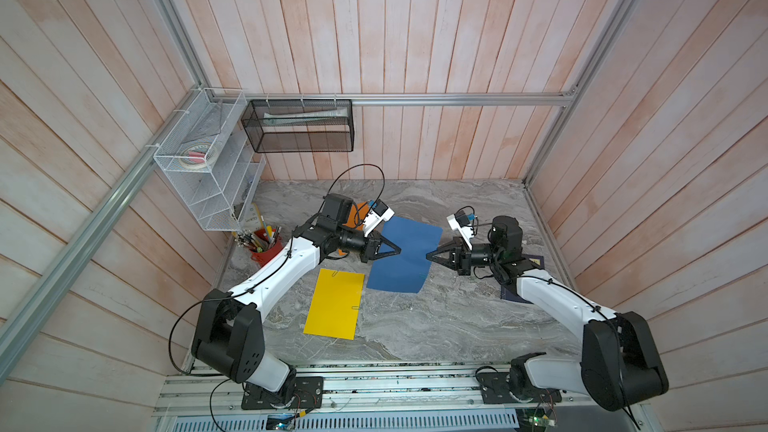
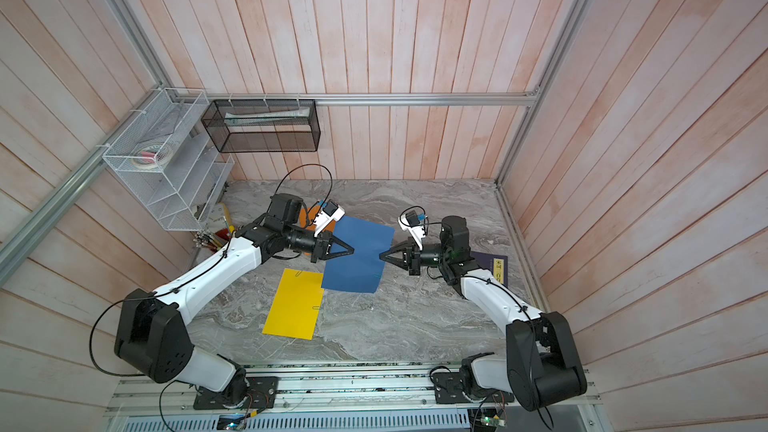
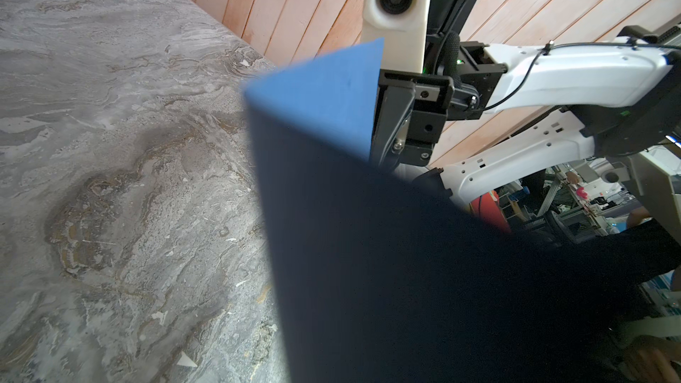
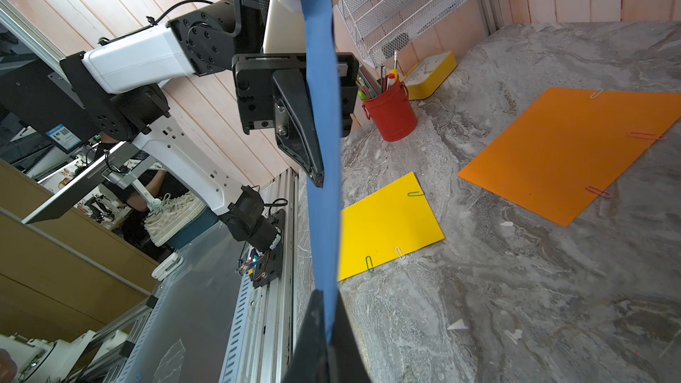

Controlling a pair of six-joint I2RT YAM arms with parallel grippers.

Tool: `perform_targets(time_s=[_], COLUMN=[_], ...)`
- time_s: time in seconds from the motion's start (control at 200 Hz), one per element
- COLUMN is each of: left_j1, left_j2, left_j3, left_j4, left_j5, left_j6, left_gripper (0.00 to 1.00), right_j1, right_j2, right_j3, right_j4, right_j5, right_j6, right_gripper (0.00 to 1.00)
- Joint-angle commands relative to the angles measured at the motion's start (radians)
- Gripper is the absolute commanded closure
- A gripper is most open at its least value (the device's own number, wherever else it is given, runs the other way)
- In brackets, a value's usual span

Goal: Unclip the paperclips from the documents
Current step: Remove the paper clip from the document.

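One dark blue sheet (image 1: 409,238), lifted and pinched from both long edges.
Left gripper (image 1: 398,250) and right gripper (image 1: 429,256) clamp it mid-length, tips facing across its short width; a paperclip under the right tips may be hidden.

Grey marbled tabletop (image 1: 436,326) is carrying everything | yellow sheet (image 1: 334,305) is lying flat | orange sheet (image 4: 567,152) is lying flat beyond it | red pen cup (image 4: 392,116) is standing beside yellow box (image 4: 431,75) | navy book (image 2: 492,268) is lying flat on the right side

Left gripper (image 1: 397,250), right gripper (image 1: 428,257): seemingly closed, facing.
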Motion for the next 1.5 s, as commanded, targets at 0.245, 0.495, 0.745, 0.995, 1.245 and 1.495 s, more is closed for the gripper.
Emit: perform_targets(time_s=[0.245, 0.495, 0.745, 0.995, 1.245, 1.495], left_j1=[0.014, 0.014, 0.016, 0.015, 0.016, 0.015], left_j2=[-0.031, -0.037, -0.037, -0.038, -0.040, -0.042], left_j3=[0.024, 0.021, 0.018, 0.020, 0.021, 0.019], left_j4=[-0.021, -0.026, -0.028, -0.032, -0.037, -0.036], left_j5=[-0.015, -0.017, -0.016, -0.015, -0.016, -0.016], left_j6=[0.027, 0.030, 0.032, 0.034, 0.034, 0.035], left_gripper=[1.00, 1.00, 1.00, 1.00, 1.00, 1.00], right_j1=[-0.010, -0.012, -0.014, -0.015, -0.018, -0.018], right_j2=[0.003, 0.003, 0.002, 0.000, -0.004, -0.006], right_j3=[0.022, 0.023, 0.024, 0.024, 0.023, 0.021], right_j4=[-0.032, -0.041, -0.046, -0.050, -0.053, -0.054], right_j5=[-0.005, -0.002, -0.001, 0.001, 0.004, 0.002], right_j6=[-0.026, -0.031, -0.033, -0.036, -0.038, -0.038], right_gripper=[0.97, 0.96, 0.94, 0.93, 0.90, 0.93])
